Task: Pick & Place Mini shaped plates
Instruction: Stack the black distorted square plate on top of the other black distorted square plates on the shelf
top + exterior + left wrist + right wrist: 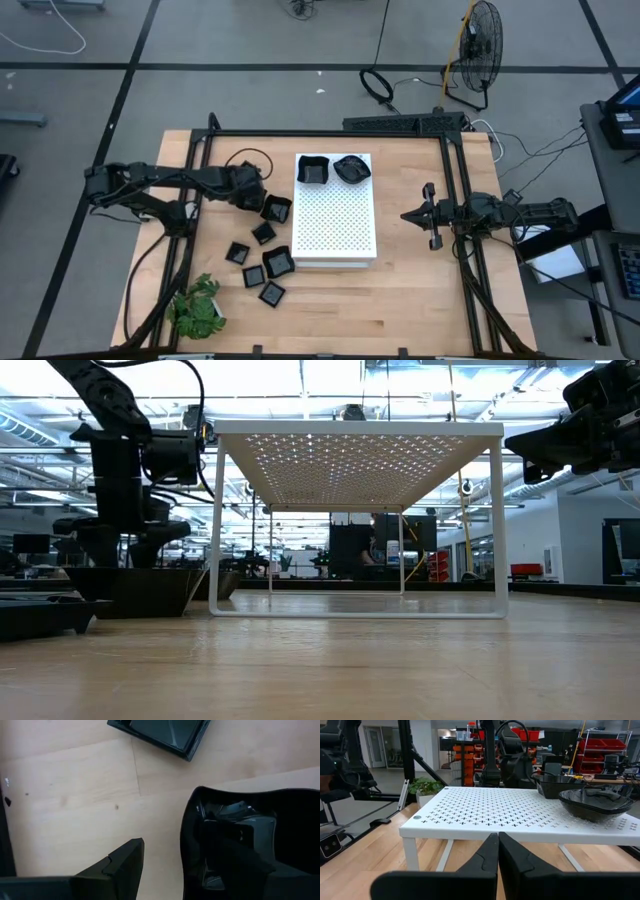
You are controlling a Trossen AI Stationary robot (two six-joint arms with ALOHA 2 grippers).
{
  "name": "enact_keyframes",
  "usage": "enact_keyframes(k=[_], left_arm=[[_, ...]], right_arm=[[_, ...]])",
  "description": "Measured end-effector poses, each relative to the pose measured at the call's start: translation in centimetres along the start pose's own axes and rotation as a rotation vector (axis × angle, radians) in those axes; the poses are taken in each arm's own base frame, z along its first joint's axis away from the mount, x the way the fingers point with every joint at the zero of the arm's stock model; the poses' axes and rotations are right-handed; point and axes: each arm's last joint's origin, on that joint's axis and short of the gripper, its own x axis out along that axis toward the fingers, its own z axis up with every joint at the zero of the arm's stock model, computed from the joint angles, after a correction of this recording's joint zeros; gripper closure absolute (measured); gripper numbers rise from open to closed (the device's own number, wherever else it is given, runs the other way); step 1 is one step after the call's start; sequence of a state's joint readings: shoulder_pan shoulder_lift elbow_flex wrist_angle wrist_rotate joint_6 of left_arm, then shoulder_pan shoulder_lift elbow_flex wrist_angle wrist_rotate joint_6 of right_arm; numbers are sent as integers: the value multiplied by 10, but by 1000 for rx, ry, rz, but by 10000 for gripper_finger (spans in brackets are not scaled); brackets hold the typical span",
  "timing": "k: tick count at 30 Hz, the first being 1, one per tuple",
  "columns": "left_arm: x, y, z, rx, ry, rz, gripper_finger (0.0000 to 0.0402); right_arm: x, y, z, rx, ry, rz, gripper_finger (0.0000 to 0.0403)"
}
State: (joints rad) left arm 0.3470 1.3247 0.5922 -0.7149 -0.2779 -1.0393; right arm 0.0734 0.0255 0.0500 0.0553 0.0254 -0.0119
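Nearest the table's front edge, to the left of the white perforated board (pixel 335 218), five small black plates (pixel 279 263) lie scattered on the wood; just beyond them the left gripper (pixel 262 203) stands spread over a sixth plate (pixel 250 837), one finger (pixel 117 870) outside its rim and the other inside the bowl. Two more plates, a square one (pixel 313 170) and a rounded one (pixel 351 168), sit on the board's far end, while the right gripper (pixel 432 215) waits clenched to the board's right. The glossy rim could slip from a shallow pinch, or the plate could knock its neighbour; no writing is legible.
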Motion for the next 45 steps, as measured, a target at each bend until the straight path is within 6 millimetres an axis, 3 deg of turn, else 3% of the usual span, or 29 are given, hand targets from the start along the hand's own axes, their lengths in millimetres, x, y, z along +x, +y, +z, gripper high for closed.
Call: enact_keyframes(k=[37,45], left_arm=[[0,3,-2,15,23,25,166],[0,3,-2,15,25,24,220]], right_arm=[[0,0,0,0,0,0,403],[0,0,0,0,0,1,403]])
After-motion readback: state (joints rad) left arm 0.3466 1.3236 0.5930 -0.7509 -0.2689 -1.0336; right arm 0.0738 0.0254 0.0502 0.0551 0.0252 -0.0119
